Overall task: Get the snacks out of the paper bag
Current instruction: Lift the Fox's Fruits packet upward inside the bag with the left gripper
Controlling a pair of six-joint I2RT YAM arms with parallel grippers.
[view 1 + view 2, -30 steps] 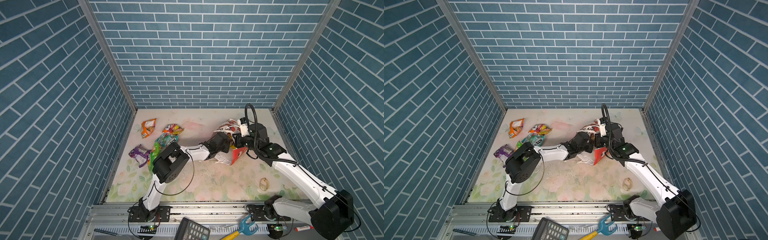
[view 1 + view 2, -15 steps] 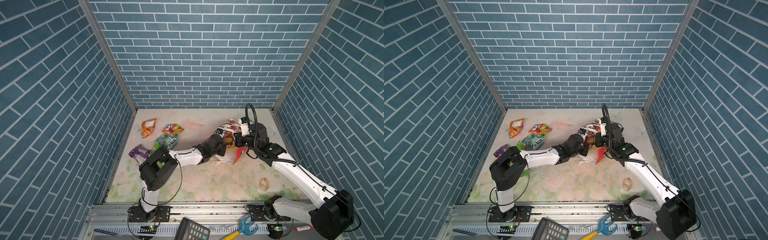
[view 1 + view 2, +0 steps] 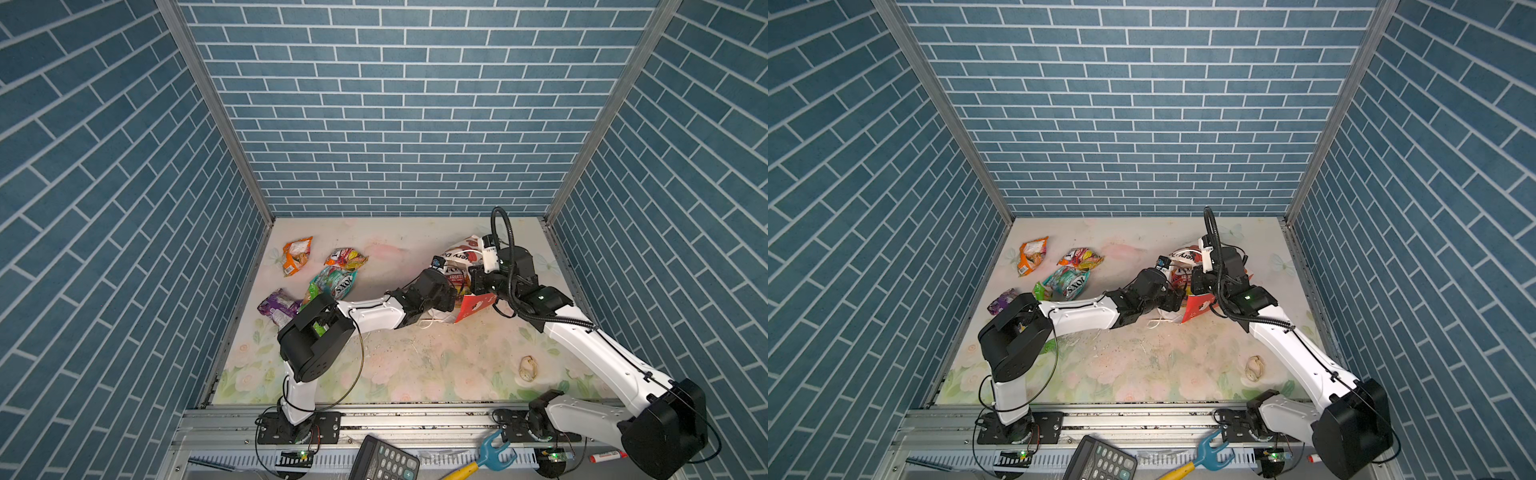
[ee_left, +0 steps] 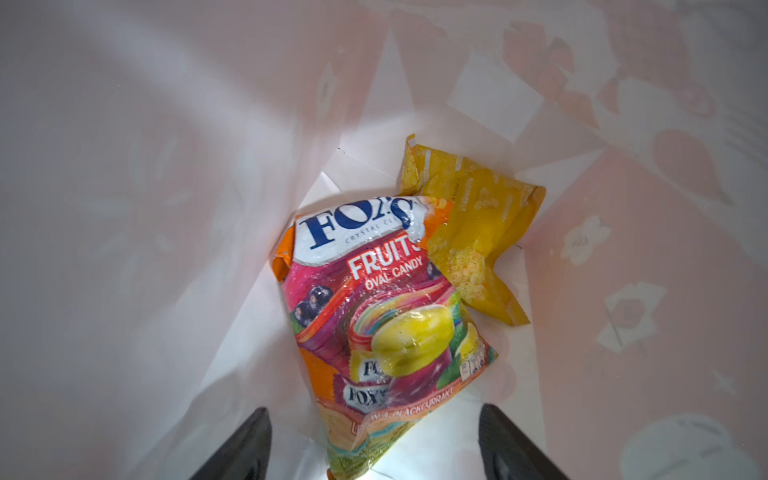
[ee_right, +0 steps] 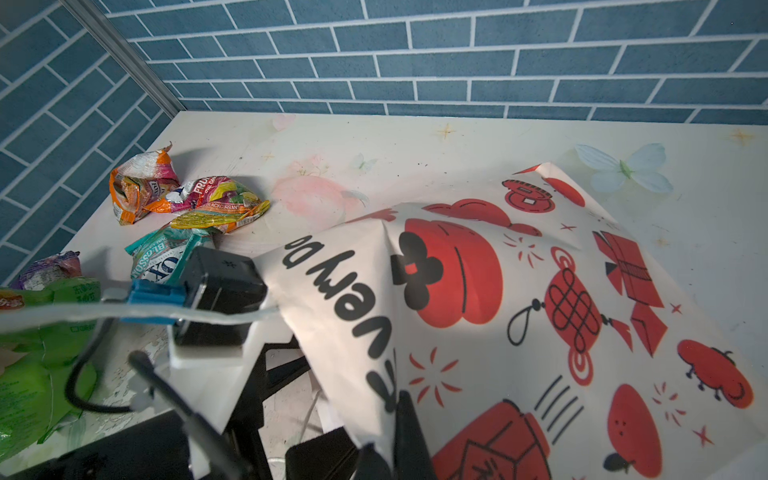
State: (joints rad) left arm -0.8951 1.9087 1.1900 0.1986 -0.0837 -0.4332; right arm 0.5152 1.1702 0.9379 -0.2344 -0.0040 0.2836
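Left wrist view: left hand (image 4: 372, 411) gapes empty by FOX'S packet (image 4: 374, 299); right hand (image 5: 386, 440) clamps paper bag (image 5: 540, 291).

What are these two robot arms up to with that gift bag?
They are emptying the paper bag. The right claw pinches the bag's edge, holding its mouth open. The left claw is inside, open, poised over a Fox's fruit candy packet; a yellow packet lies beside it. Five packets lie out on the table: orange, multicolour, teal, purple and green.
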